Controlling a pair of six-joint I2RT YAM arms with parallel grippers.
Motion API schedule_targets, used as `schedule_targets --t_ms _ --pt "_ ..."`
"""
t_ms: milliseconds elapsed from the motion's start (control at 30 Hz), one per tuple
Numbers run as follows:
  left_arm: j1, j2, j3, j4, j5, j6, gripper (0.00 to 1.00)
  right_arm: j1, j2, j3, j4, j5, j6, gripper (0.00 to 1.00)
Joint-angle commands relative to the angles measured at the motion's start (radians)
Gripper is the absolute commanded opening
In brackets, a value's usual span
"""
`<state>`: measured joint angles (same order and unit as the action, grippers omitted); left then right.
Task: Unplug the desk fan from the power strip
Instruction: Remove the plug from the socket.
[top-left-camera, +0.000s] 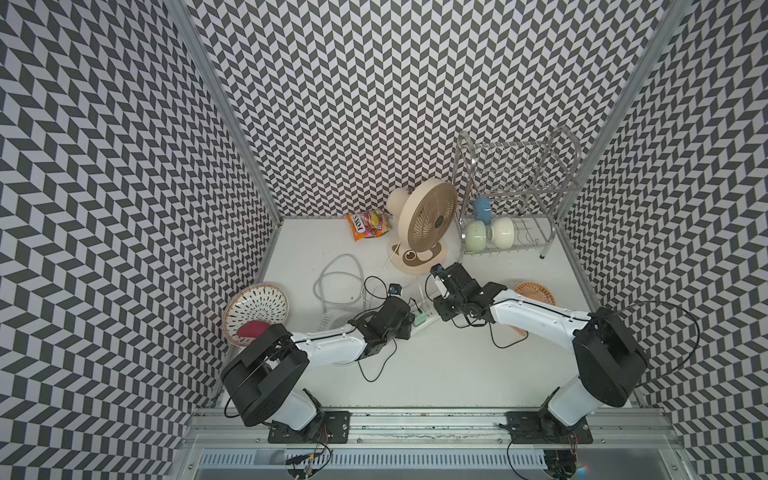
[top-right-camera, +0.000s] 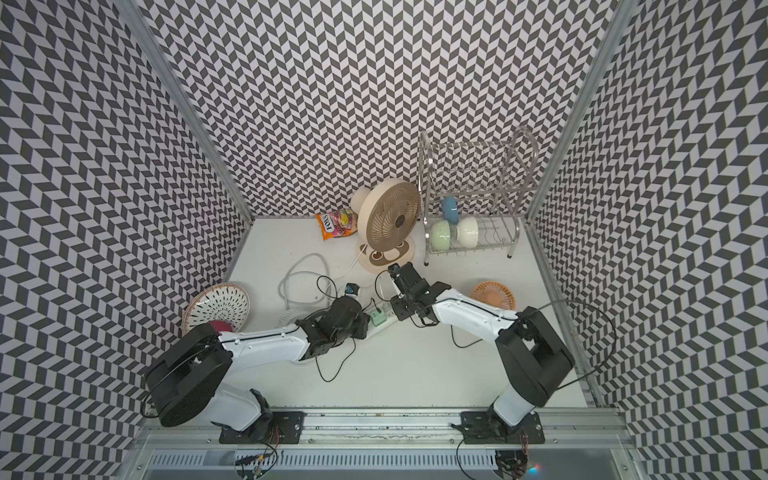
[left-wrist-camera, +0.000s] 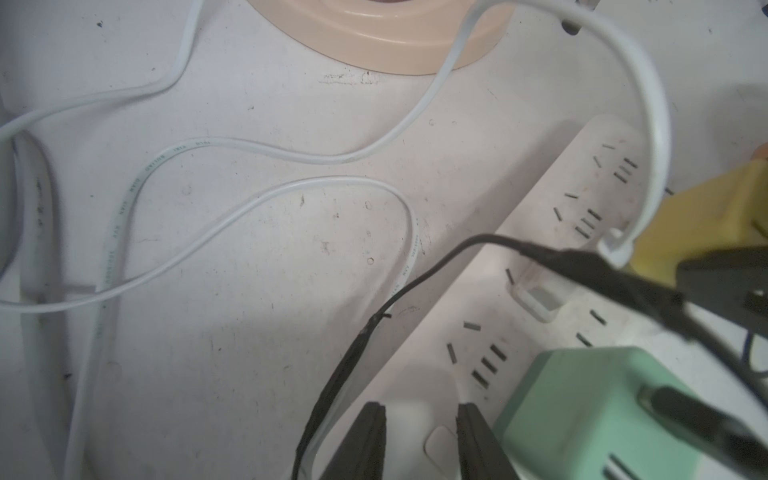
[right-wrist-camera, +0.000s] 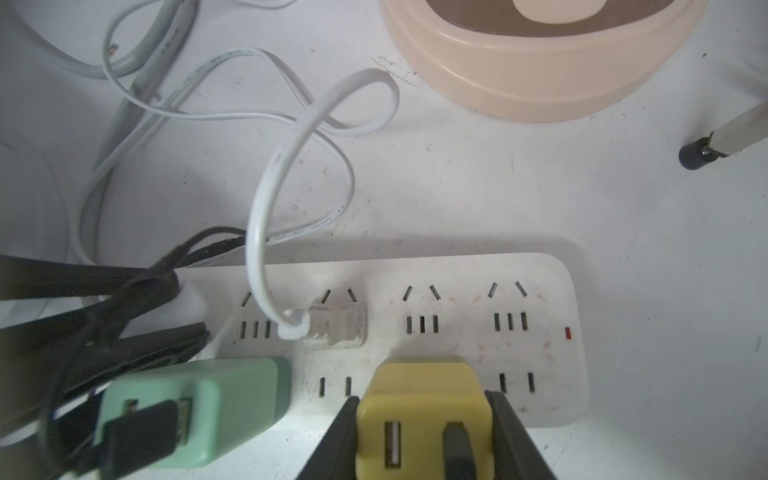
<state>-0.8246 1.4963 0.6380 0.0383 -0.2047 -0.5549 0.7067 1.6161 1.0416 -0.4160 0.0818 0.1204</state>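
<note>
We see the right gripper (right-wrist-camera: 422, 399) clamped on a yellow charger block (right-wrist-camera: 415, 382) – one finger pressed to each of its sides – and that block is seated in the near row of the power strip (right-wrist-camera: 465, 357). The strip lies flat on the white table (right-wrist-camera: 457, 187), under both tools and running from one to the other. Just ahead of the right gripper's tips, in the far row of outlets, a clear-white plug (right-wrist-camera: 336, 326) sits in its socket. Its flat white cord (right-wrist-camera: 266, 199) arches up and loops off ahead of the tool. The desk fan (top-left-camera: 428, 216) stands further ahead. Beside the yellow block, on the left gripper's side, a mint-green charger (right-wrist-camera: 208, 399) is plugged in too. The left gripper (left-wrist-camera: 422, 409) is down on the strip's end next to that green charger, fingers (left-wrist-camera: 370, 440) a little apart with white plastic between them — whether they pinch it or only press on it, we cannot tell.
</note>
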Motion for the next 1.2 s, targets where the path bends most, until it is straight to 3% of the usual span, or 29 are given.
schedule_targets --t_ms 0,100,367,500,600,767,833,1000,1167 --pt "-0.009 0.049 -0.031 -0.132 0.056 -0.007 0.35 0.046 -0.026 0.043 0.092 0.041 -0.033 0.02" --pt "-0.008 0.055 -0.027 -0.132 0.057 -0.008 0.34 0.094 -0.04 0.035 0.113 0.043 -0.075 0.03" --pt "-0.01 0.057 -0.027 -0.135 0.056 -0.009 0.34 0.032 -0.039 0.011 0.133 0.074 0.036 0.02" --pt "-0.011 0.064 -0.024 -0.134 0.056 -0.008 0.34 0.119 -0.011 0.028 0.12 0.163 -0.04 0.02" --pt "-0.012 0.063 -0.024 -0.137 0.056 -0.007 0.34 0.089 -0.057 -0.013 0.183 0.071 -0.016 0.02" --pt "-0.013 0.055 -0.031 -0.135 0.053 -0.009 0.34 -0.06 -0.091 -0.069 0.231 -0.123 0.099 0.01" --pt "-0.012 0.056 -0.03 -0.135 0.054 -0.006 0.34 -0.046 -0.064 -0.039 0.185 -0.105 0.067 0.02" --pt "-0.013 0.065 -0.025 -0.134 0.059 -0.004 0.34 0.083 -0.061 -0.009 0.155 0.083 -0.03 0.02" --pt "-0.016 0.065 -0.024 -0.134 0.057 -0.001 0.34 0.004 -0.095 -0.053 0.213 0.016 0.063 0.01"
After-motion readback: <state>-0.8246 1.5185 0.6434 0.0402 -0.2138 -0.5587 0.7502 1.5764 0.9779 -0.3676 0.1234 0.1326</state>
